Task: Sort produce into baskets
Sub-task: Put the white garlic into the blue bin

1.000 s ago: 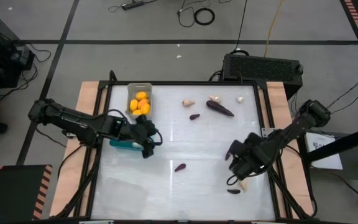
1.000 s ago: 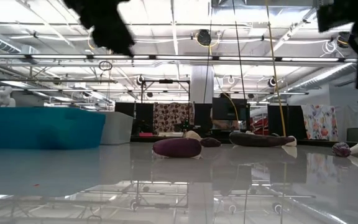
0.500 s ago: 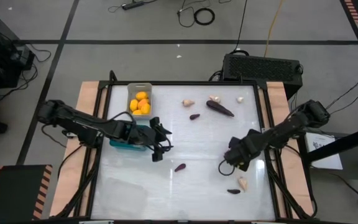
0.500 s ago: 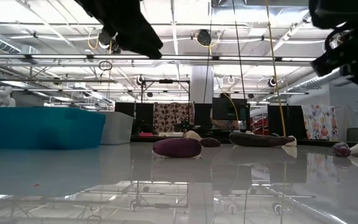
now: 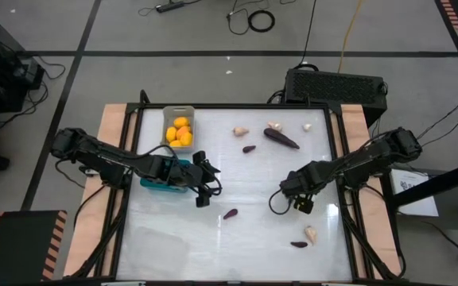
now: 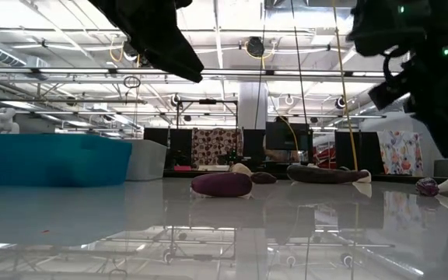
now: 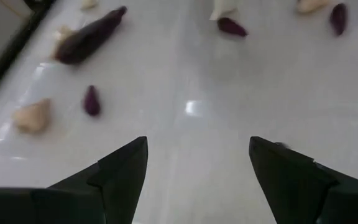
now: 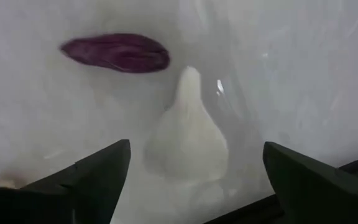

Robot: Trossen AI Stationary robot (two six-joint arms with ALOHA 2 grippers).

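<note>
My left gripper (image 5: 205, 187) is open and empty above the table, just right of the teal basket (image 5: 161, 181). In its wrist view (image 7: 197, 155) it faces the large eggplant (image 7: 89, 40). My right gripper (image 5: 286, 191) is open and empty, low above the table's right half. Its wrist view (image 8: 196, 146) looks down at a cream garlic bulb (image 8: 188, 140) and a small purple eggplant (image 8: 117, 53) lying on the table. The grey basket (image 5: 168, 114) holds several yellow-orange fruits (image 5: 181, 132). Another small eggplant (image 5: 230, 213) lies mid-table.
The large eggplant (image 5: 281, 139), a small eggplant (image 5: 249, 148) and three garlic bulbs (image 5: 241, 132) lie near the far edge. A garlic bulb (image 5: 310, 233) and an eggplant (image 5: 299, 244) lie near the right front. A faint clear basket (image 5: 161, 245) stands at the front left.
My right gripper has come down and gone a little toward the table's left and far edge, away from the garlic bulb at the right front, which lies where it was. My left gripper has gone a little toward the table's right, past the teal basket, and is still moving.
</note>
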